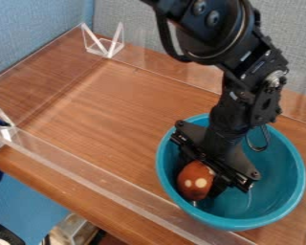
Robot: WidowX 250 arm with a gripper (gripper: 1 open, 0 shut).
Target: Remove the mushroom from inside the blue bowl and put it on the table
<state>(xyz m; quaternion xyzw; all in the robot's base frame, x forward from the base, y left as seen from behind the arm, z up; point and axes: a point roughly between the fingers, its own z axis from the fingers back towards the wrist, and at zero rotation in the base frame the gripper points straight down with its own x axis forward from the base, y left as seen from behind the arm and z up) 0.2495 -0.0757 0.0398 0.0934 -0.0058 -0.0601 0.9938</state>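
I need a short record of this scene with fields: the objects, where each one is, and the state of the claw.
mushroom: inside the blue bowl, on its left side, reddish-brown cap showing
blue bowl: on the table, lower right, near the clear front wall
table: reddish-brown wood, clear low walls at the edges
claw: pointing down into the bowl, shut on the mushroom
task state: mushroom not yet lifted out
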